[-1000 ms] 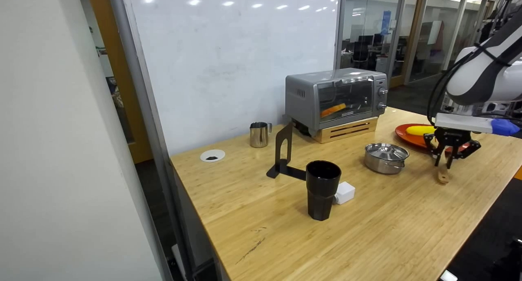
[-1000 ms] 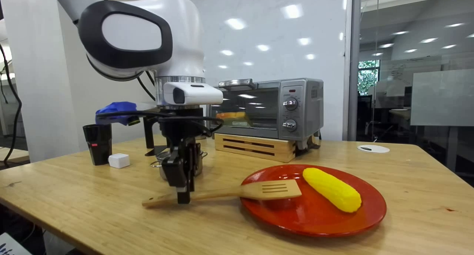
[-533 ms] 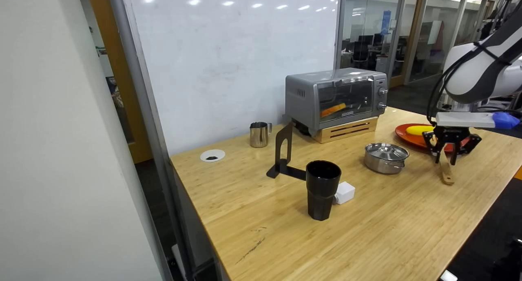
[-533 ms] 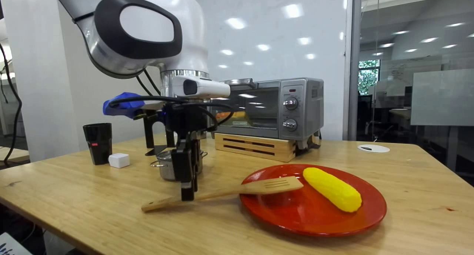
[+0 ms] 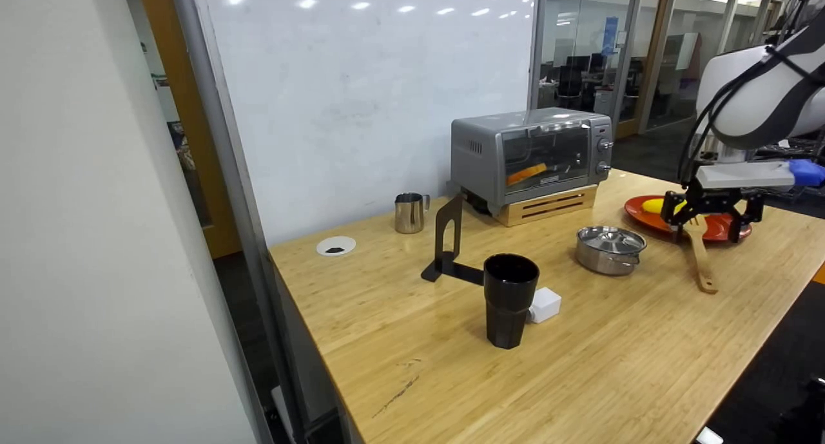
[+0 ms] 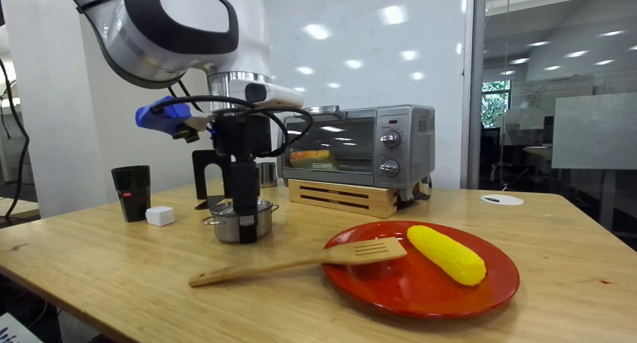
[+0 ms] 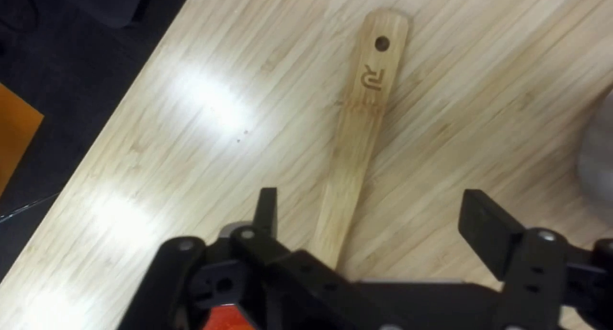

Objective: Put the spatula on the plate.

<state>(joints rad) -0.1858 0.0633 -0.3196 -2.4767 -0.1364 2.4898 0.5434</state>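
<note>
Raised the claw (image 7: 368,208) since 0.5 s ago, up from the handle of the spatula (image 6: 318,256), and parted the fingers further. Find the spatula partly on the plate (image 6: 413,295) in an exterior view, with its slotted head across the rim at 9 o'clock and ending just beside the corn (image 6: 446,256) at 2 o'clock, and with its handle end down on the table (image 6: 149,283). Likely tilts because of the raised rim beneath its neck. See the claw spread wide in the wrist view, with 1 finger at 9 o'clock from the handle and 1 at 3 o'clock, pinching nothing. Hangs over the handle, apparently touching nothing, probably so wide to release cleanly.
</note>
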